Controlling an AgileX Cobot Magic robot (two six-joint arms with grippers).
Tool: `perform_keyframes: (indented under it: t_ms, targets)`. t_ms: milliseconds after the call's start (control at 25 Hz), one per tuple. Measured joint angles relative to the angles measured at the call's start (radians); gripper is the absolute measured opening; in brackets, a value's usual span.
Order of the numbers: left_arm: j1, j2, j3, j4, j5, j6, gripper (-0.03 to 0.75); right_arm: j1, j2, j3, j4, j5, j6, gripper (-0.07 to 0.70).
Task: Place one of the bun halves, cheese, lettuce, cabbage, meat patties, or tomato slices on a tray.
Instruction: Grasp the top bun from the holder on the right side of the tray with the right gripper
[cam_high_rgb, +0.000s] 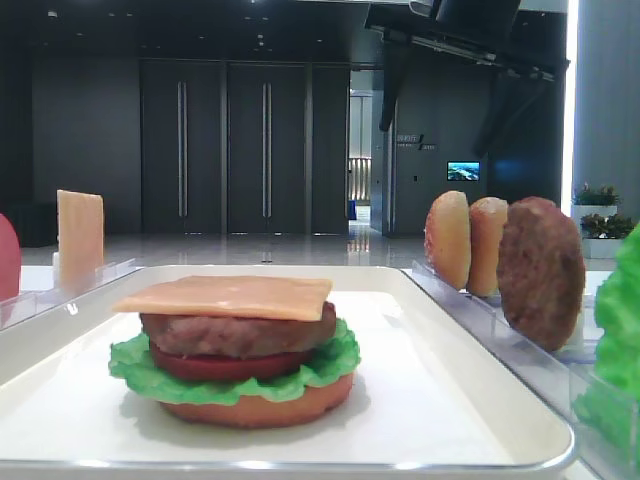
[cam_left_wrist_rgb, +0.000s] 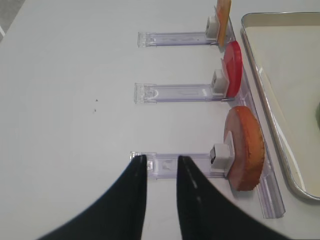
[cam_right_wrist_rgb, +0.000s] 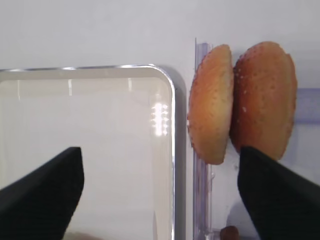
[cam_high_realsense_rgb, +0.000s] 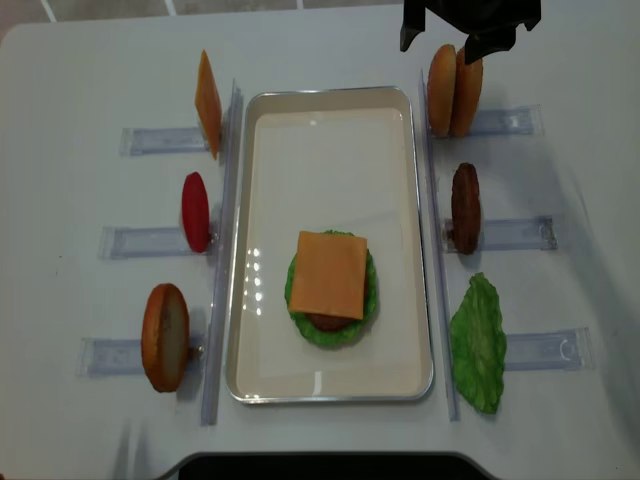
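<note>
On the white tray (cam_high_realsense_rgb: 262, 140) a toy burger is already partly stacked: a flat reddish-brown bottom bun (cam_high_rgb: 260, 408), a ruffled lettuce leaf (cam_high_rgb: 235, 377), a red tomato slice (cam_high_rgb: 215, 366), a meat patty (cam_high_rgb: 235, 333) and a cheese slice (cam_high_realsense_rgb: 329, 274) lying on top. What the stack lacks, judging by the layers, is a domed top. Two bun halves (cam_high_realsense_rgb: 454, 90) stand on edge, pressed face to face, in a clear rack (cam_high_realsense_rgb: 500, 121) just beside the tray's far right corner.

The right gripper (cam_high_realsense_rgb: 470, 35) hovers over those bun halves with its jaws spread wide and nothing between them; in the right wrist view the two dark fingers (cam_right_wrist_rgb: 42, 192) straddle the tray's rim and the nearer bun, not yet touching either. The likely step in hand is lining up to take one bun half; picking, carrying and setting it on the tray all remain.

The left gripper (cam_left_wrist_rgb: 161, 162) sits well off to the other side, its jaws nearly together with only a narrow gap, holding nothing, above the end of a clear rack that carries a spare reddish-brown bun (cam_left_wrist_rgb: 244, 148). Spare pieces wait in other racks: a second cheese slice (cam_high_realsense_rgb: 207, 104), a second tomato slice (cam_high_realsense_rgb: 196, 212), a second patty (cam_high_realsense_rgb: 465, 207) and a second lettuce leaf (cam_high_realsense_rgb: 477, 343).

No brand, label or readable writing shows on any piece; a far-off wall sign in the low front view is too small to read.
</note>
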Motion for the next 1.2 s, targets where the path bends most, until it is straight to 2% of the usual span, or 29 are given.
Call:
perform_keyframes:
  t_ms: [560,1200]
  targets:
    - [0.0,0.0,0.0,0.0,0.0,0.0,0.158,-0.031,0.059,-0.001,0.036,-0.062,-0.05,0.591]
    - [0.0,0.0,0.0,0.0,0.0,0.0,0.158,-0.031,0.096,-0.002,0.077,-0.061,-0.066,0.591]
